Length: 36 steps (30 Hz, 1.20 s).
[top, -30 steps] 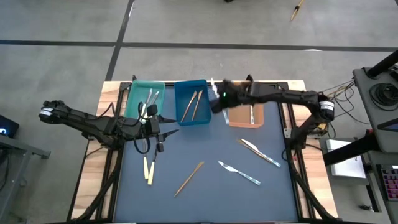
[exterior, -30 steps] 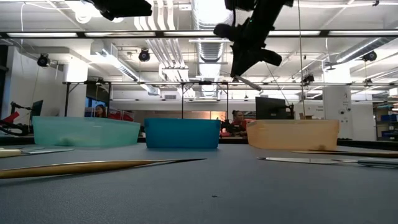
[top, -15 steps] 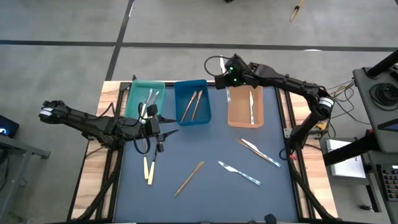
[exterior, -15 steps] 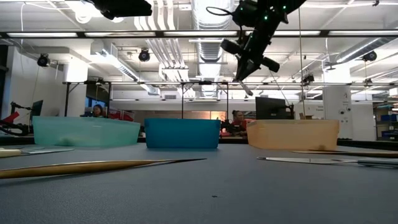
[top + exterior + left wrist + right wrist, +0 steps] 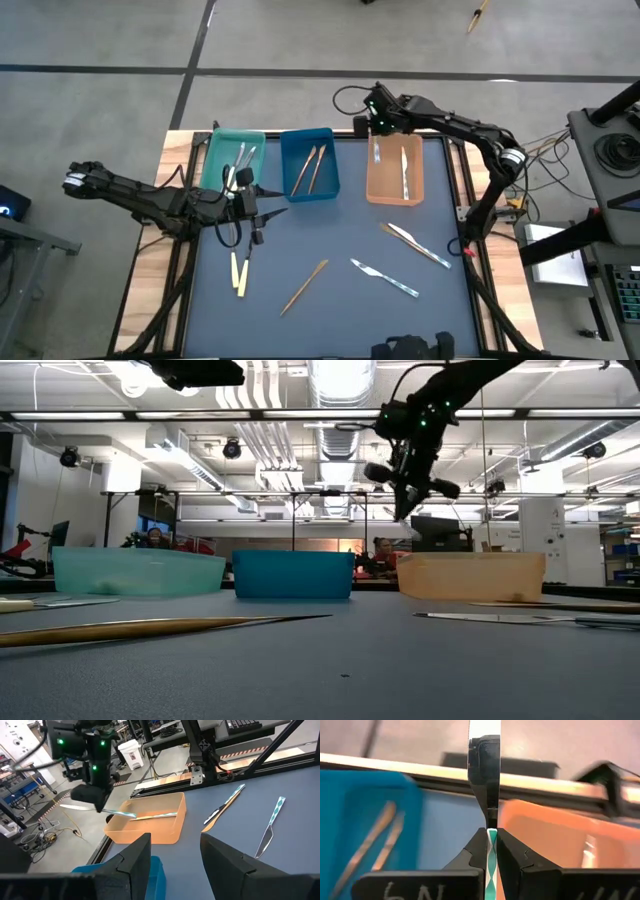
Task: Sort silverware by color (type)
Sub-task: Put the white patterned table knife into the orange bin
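Observation:
My right gripper hangs above the far left corner of the orange tray, shut on a blue-handled knife. One more blue-handled knife lies in that tray. The blue tray holds two wooden pieces, and the teal tray holds cream-handled ones. My left gripper waits open in front of the teal tray, nothing between its fingers. Loose on the mat lie cream-handled pieces, two wooden pieces and two knives. My right gripper pinches the knife between its two fingers where the patterned blue handle meets the blade. The fingers slant down from above and lie across the knife. The knife hangs roughly level, clear above the orange tray, its blade sticking out one way and its handle the other.
The three trays stand in a row along the mat's far edge. Bare mat lies between the trays and the loose pieces. Wooden table edges and frame rails flank the mat.
My right gripper has carried the knife toward the table's right and far edges, from the gap between the blue and orange trays to above the orange tray's far left corner, rolling a little on the way. The knife has stayed clear of the trays.

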Available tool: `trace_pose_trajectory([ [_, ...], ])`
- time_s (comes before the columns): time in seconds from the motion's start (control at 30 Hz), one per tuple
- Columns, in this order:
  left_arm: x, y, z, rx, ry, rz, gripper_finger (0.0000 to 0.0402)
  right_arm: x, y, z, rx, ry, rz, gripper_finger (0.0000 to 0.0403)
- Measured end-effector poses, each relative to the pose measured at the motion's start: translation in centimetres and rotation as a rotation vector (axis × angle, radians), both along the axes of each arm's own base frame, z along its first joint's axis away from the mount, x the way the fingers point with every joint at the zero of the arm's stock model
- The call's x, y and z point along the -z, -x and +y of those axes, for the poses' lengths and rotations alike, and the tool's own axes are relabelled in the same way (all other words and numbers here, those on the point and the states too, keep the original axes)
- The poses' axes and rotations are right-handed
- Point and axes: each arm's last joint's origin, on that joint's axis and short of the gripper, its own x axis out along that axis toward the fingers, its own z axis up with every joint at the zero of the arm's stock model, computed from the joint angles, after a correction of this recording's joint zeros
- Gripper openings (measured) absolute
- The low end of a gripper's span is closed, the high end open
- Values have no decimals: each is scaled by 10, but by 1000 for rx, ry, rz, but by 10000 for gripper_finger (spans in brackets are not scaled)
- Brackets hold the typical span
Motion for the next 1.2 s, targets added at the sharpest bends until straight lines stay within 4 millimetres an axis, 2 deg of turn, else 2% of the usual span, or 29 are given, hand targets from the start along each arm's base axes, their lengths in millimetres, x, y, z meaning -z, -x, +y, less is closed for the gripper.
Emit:
trace_pose_trajectory([
  [0.17, 1, 0, 0, 0, -4, 9, 153, 7, 17, 3, 57, -119, 115, 15],
  [0.33, 1, 0, 0, 0, -4, 8, 153, 14, 25, 9, 84, -198, 181, 15],
  [1.2, 2, 0, 0, 0, -7, 23, 153, 49, 29, 25, 147, -336, 195, 15],
])
